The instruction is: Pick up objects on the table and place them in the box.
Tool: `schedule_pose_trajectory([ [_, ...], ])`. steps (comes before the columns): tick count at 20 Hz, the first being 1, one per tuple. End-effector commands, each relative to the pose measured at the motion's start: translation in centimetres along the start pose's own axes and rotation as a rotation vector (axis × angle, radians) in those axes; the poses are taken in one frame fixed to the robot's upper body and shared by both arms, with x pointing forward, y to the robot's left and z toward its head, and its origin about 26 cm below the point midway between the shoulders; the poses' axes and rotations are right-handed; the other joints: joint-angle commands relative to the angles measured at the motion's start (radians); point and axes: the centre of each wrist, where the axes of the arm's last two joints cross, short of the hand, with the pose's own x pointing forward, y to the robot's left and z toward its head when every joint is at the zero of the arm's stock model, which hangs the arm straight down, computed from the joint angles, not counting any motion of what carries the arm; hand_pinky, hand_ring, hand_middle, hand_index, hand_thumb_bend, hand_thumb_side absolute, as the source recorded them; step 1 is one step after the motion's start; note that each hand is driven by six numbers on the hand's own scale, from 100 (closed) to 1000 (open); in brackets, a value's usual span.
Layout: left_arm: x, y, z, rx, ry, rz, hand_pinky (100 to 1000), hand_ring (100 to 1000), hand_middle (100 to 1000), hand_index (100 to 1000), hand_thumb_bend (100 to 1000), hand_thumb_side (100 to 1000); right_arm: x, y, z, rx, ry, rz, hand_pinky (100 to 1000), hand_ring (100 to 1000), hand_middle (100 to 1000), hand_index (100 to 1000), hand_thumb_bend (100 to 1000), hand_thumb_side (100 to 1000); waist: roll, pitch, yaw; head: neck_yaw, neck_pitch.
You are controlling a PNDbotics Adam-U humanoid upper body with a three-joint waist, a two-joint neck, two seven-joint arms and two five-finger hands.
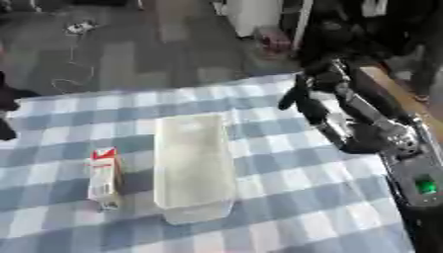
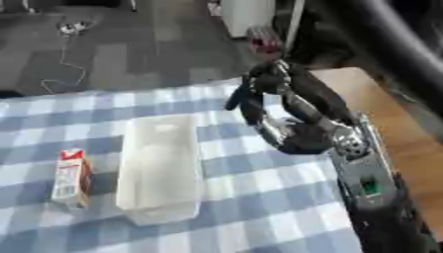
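Currently: right hand (image 2: 259, 106) raised above far right of checked table (image 1: 286, 197), fingers hanging relaxed, holding nothing.

Standing upright on blue-and-white cloth, small carton (image 1: 104, 179) with red top and pale sides; printing on it too blurred to read, no brand legible. Just beside it, to its right, white plastic box (image 1: 194, 165), long and open-topped, nothing seen inside, apart from carton by a narrow strip of cloth. Well apart from right hand, with box lying between them; hand nearer box's far right corner, not touching it. At left edge of left eye view, dark shape, probably left hand (image 1: 7, 99); fingers not made out, cannot tell whether open or closed.
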Motion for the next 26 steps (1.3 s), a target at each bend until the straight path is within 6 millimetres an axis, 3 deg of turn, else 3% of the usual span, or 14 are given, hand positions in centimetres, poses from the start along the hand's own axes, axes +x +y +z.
schedule_pose_trajectory([
  [1,0.5,0.5,-0.6,-0.001,-0.031,-0.017,343,405,562,763,139,986,0.2,-0.6,-0.2,0.001,-0.012,0.021,328,318,350,615,100,1000,0.003,-0.009,-0.002,-0.007,-0.010],
  [16,0.5,0.7,-0.6,-0.020,-0.031,-0.033,351,411,567,766,135,976,0.2,-0.6,-0.1,0.006,-0.012,0.018,327,319,351,621,100,1000,0.002,-0.008,-0.003,-0.003,0.001],
  [22,0.4,2.1,-1.2,-0.187,-0.079,-0.143,404,477,644,796,105,915,0.2,-0.6,-0.1,0.009,-0.005,0.018,327,320,351,622,100,1000,0.003,-0.010,-0.008,-0.020,0.012],
  [25,0.4,3.5,-1.4,-0.343,-0.154,-0.259,503,548,725,818,132,881,0.2,-0.7,0.0,0.013,-0.004,0.018,327,320,351,622,100,1000,0.008,-0.013,-0.008,-0.015,0.012],
  [26,0.5,3.9,-1.4,-0.410,-0.188,-0.306,523,565,737,819,100,885,0.2,-0.7,0.0,0.015,-0.005,0.019,327,320,351,623,100,1000,0.009,-0.013,-0.009,-0.015,0.012],
])
